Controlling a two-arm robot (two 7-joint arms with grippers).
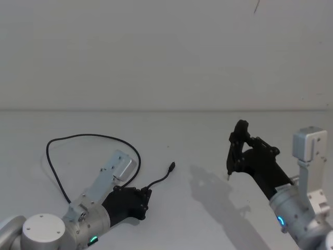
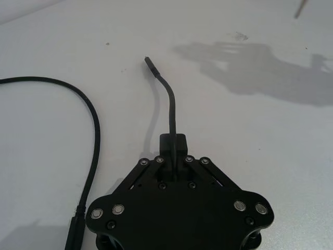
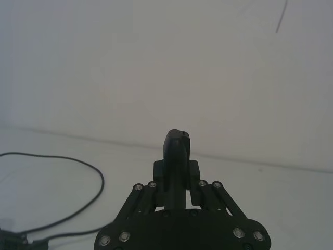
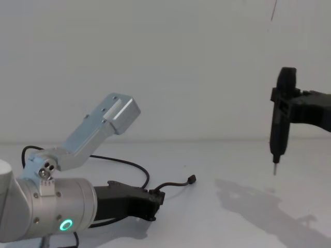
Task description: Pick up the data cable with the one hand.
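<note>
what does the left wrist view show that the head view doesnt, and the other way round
Left wrist view, not head: fingers of the left gripper pinching the data cable close up, plus its second plug beside the gripper. Head view, not left wrist: the right gripper, shut, off the table on the right, and the cable's wide loop. Both: the left gripper shut on the cable, free plug sticking out ahead.

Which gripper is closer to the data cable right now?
Left. The left gripper is shut on the data cable; the right gripper hangs above the table, well apart to its right.
</note>
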